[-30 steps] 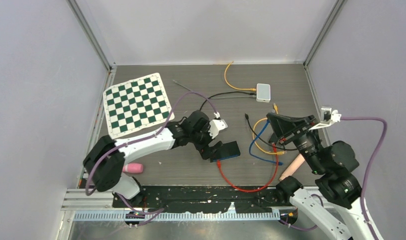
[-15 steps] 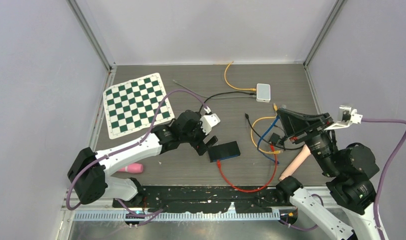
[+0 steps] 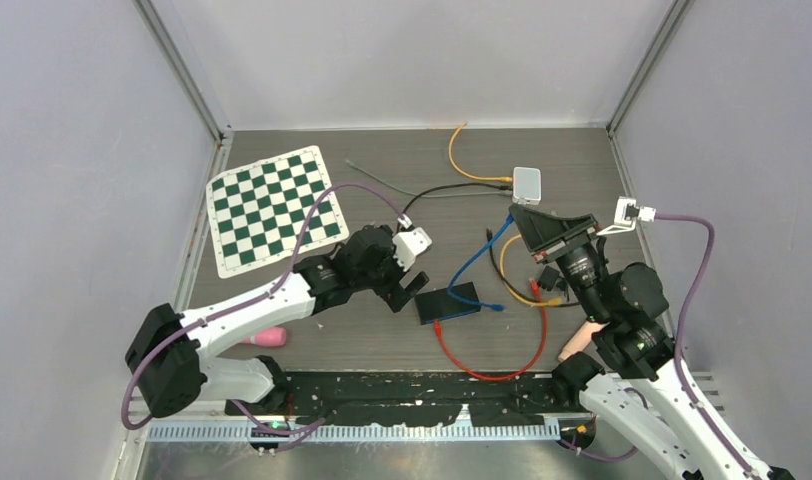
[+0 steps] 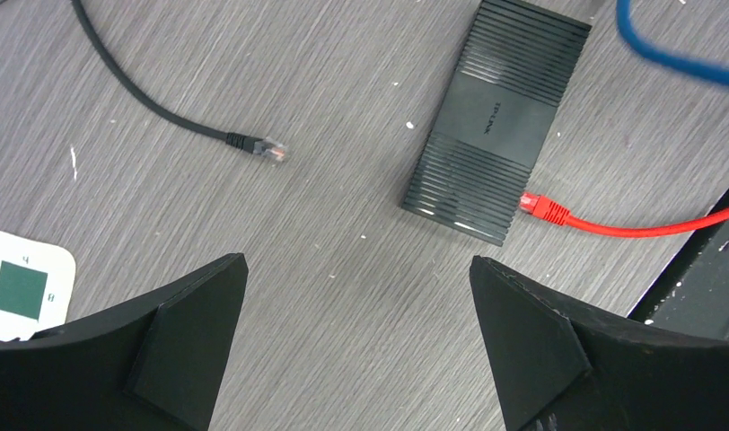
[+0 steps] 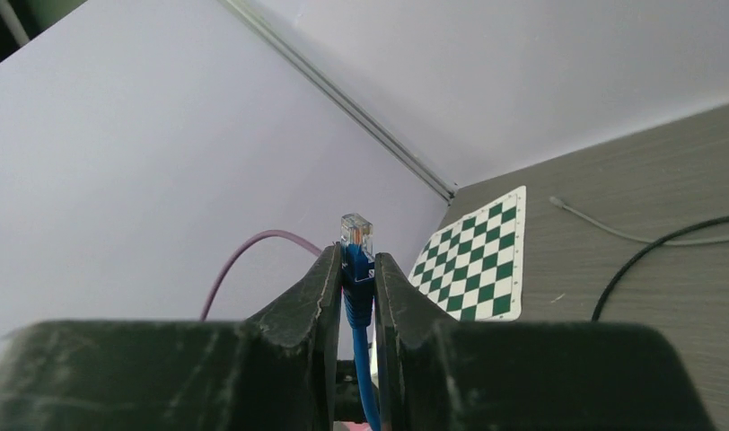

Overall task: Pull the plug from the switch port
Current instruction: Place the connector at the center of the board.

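Grey wood-grain table (image 3: 382,170), plain walls around. Right pincer (image 5: 355,278) clamped on blue plug (image 5: 356,235), held high, clear of black switch (image 3: 448,301). Left pincer (image 4: 356,262) wide, empty, hovering beside switch. Red plug (image 4: 533,205) seated in switch. Advice: firm clamp, carry blue plug aside, avoid dragging switch.

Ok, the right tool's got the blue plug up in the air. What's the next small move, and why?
Probably lower the right tool to bare table and open it. The blue plug is pinched in it, clear of any port, so the pull looks done; only the red plug shows in the switch.
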`<act>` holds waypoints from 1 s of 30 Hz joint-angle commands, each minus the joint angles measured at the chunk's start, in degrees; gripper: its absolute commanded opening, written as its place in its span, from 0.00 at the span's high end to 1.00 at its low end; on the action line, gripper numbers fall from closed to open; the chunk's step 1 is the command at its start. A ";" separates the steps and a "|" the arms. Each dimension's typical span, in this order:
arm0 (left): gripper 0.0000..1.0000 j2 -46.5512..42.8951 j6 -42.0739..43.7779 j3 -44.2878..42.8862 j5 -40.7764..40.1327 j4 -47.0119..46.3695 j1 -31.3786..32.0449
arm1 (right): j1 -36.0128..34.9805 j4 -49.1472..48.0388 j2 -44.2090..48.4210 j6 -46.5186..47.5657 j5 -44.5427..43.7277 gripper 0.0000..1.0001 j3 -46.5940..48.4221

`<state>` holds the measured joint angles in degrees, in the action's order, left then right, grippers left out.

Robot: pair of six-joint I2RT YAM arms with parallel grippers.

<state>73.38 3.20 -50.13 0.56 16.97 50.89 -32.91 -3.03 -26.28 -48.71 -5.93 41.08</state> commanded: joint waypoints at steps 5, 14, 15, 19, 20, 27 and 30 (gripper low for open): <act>0.00 -3.12 -1.44 1.67 -4.00 -3.51 0.08 | -0.21 -0.59 -1.38 -0.10 -0.93 0.95 3.33; 0.01 -3.21 -1.44 1.52 -4.52 -3.77 0.06 | -0.23 20.49 -7.45 23.64 -6.94 0.95 24.85; 0.01 -3.10 -1.47 1.46 -4.51 -3.83 0.07 | -0.23 25.50 -9.33 24.66 -8.24 0.95 28.27; 0.01 -2.78 -1.36 1.44 -4.32 -3.31 0.07 | -0.23 33.96 -14.04 30.15 -16.17 0.95 34.34; 0.01 -2.67 -1.40 1.51 -4.19 -3.22 0.08 | -0.21 35.19 -16.03 31.68 -17.19 0.95 35.17; 0.01 -2.34 -1.49 1.79 -3.67 -2.82 0.04 | 2.14 44.97 -28.18 36.50 -12.96 0.95 40.41; 0.01 -1.81 -1.35 1.26 -3.39 -2.12 0.08 | 9.62 44.11 -35.05 38.15 -0.14 0.95 40.19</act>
<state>71.44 1.93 -48.16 -3.01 16.34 50.89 -30.09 38.00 -54.74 -15.16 -17.32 80.47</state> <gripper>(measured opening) 0.993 0.212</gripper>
